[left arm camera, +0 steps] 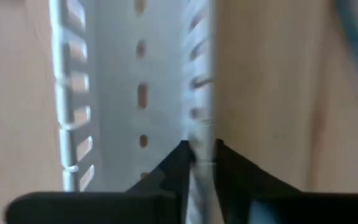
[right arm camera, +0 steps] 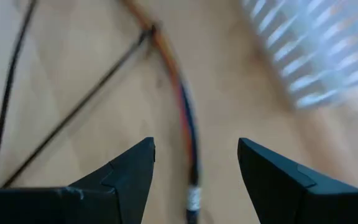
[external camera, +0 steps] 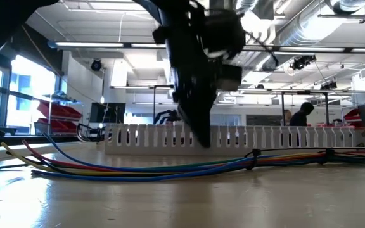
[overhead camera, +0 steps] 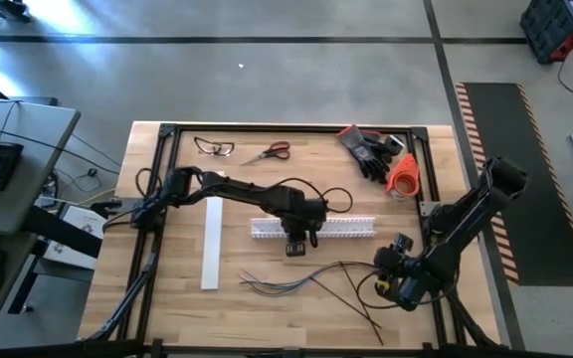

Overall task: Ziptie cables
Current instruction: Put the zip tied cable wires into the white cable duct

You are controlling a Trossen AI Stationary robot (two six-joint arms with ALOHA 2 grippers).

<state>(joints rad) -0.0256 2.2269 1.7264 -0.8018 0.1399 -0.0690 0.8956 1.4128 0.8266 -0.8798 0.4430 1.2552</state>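
Cables (overhead camera: 296,278), the thing to be tied, lie loose on the table (overhead camera: 167,308) toward its near edge, between the white slotted channel (overhead camera: 341,228) and that edge. In the low view they run as one coloured bundle across the wood, fanned apart at one end. Two small dark bands seem to sit round the bundle there (external camera: 253,155), so some tying looks done already, though I cannot be sure they are cinched. The fanned end carries no band that I can see.

Next largest, the slotted channel rests near the table's middle, with a plain white strip (overhead camera: 210,244) lying well apart toward the left edge.

The left gripper (overhead camera: 296,242) is down at the channel's near wall; its fingers (left arm camera: 179,163) move at that thin slotted wall, slightly open, so it holds neither the channel nor the wires.

The right gripper (right arm camera: 194,158) hovers near the near right corner, fingers spread wide and empty, one end of the bundle lying between them.

Zipties (overhead camera: 351,293), thin dark strips, are looped round that bundle, their tails sticking out.

My judgement: partway, with more ties left.
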